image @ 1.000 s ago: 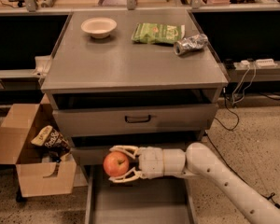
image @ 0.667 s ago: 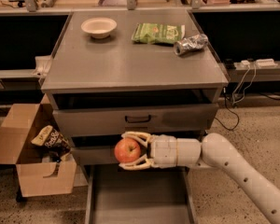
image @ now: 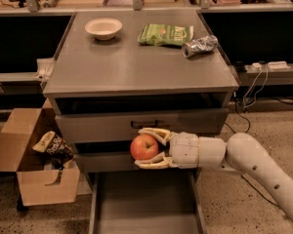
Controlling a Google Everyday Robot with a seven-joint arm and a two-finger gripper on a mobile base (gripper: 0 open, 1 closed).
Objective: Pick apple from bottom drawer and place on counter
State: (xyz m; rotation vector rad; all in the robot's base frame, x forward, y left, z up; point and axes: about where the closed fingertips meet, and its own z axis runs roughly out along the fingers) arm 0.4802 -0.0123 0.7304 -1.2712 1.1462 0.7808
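My gripper [image: 142,147] is shut on the apple [image: 144,147], a small red-orange fruit with a yellowish blush. It holds the apple in the air in front of the two upper drawer fronts, above the open bottom drawer [image: 145,211]. The white arm reaches in from the lower right. The bottom drawer is pulled out, a long grey tray with a bare flat floor. The counter [image: 132,65] is the flat grey top of the cabinet, well above the apple.
On the counter stand a cream bowl [image: 103,28], a green chip bag [image: 166,34] and a crushed silver can [image: 199,46]. A cardboard box [image: 36,165] with a snack bag sits on the floor at the left. Cables lie at the right.
The gripper has lifted the apple upward and a little to the right, from just above the bottom drawer to level with the middle drawer front.
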